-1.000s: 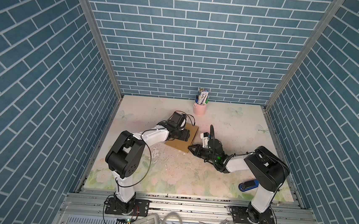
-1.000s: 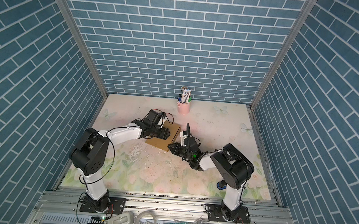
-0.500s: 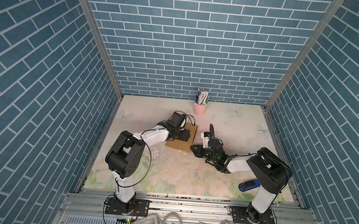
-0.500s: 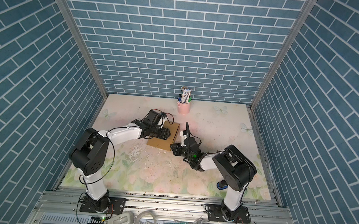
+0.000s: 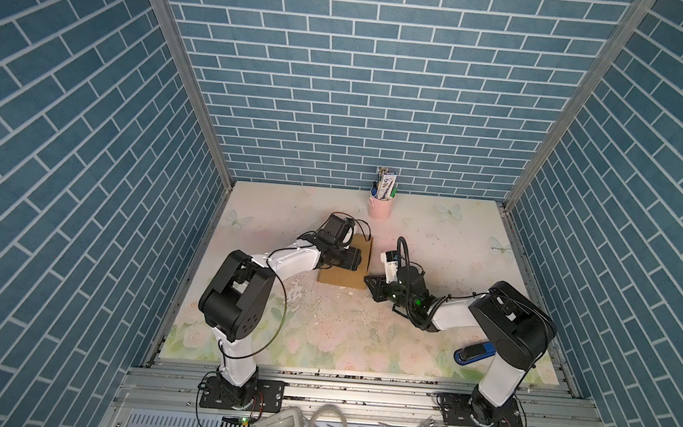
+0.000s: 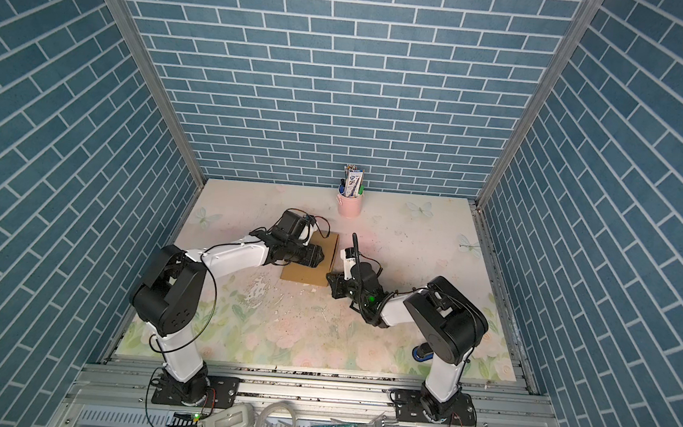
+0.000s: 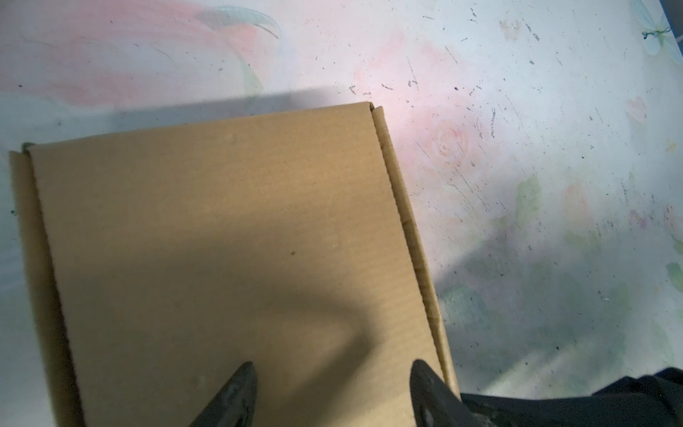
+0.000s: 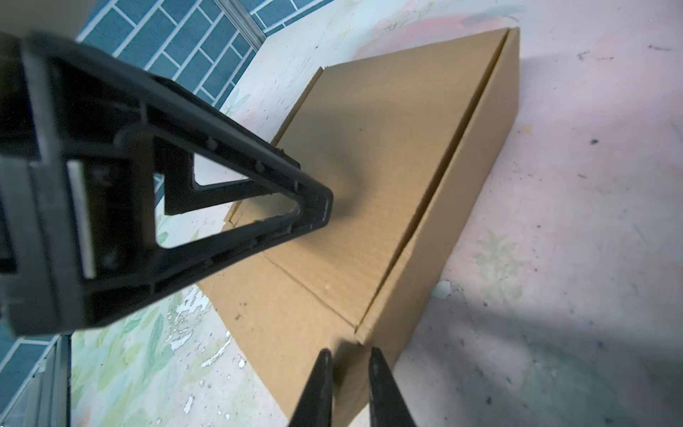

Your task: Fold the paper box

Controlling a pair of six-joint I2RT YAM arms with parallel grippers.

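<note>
Item, one: shallow squarish brown corrugated cardboard box [image 5: 343, 278], lid down, lying flat near the middle of the floral-printed bench [image 5: 433, 238].
End effectors, two.
Left end effector [image 7: 332, 388]: released, its two fingers spread on or just above the lid, reaching in from the box's 9 o'clock.
Right end effector [image 8: 349, 356]: fingers narrowly parted at the box's 5 o'clock corner; whether they pinch cardboard cannot be told.
Pink cylindrical cup [image 5: 379, 209] of pens, one, at 12 o'clock.
Blue-and-black object [image 5: 474, 353], one, at 4 o'clock, well apart.
</note>
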